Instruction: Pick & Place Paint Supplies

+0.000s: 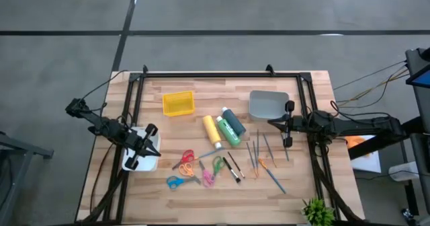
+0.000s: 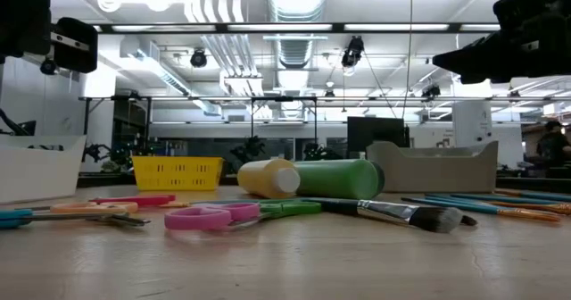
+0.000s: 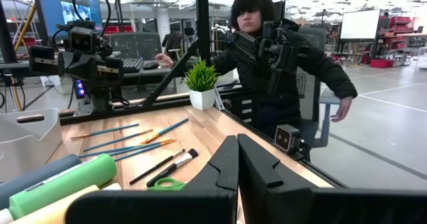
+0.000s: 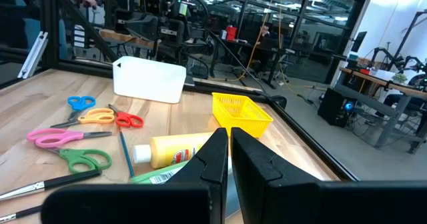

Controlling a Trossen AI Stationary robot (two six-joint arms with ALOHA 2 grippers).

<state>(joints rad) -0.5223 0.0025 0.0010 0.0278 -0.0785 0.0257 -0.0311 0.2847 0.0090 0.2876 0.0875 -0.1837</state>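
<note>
A yellow paint bottle (image 1: 212, 130), a green one and a dark blue-grey one lie on their sides side by side at the table's middle. Thin brushes and pens (image 1: 259, 153) lie flat toward the near right, with a black-shafted brush (image 1: 233, 167) beside them. My left gripper (image 1: 154, 148) is shut and hovers over the white bin at the left, pointing toward the near right. My right gripper (image 1: 273, 124) is shut and hovers by the grey bin, with the yellow bottle (image 4: 175, 149) well ahead of and below its fingers, beyond the other two bottles. Neither touches anything.
A white bin (image 1: 133, 157) stands at the left, a yellow basket (image 1: 178, 103) at the far left of centre and a grey bin (image 1: 267, 105) at the far right. Several scissors (image 1: 195, 167) lie near the front. A potted plant (image 1: 317, 211) stands at the near right corner. A person (image 3: 267, 57) sits beyond the table.
</note>
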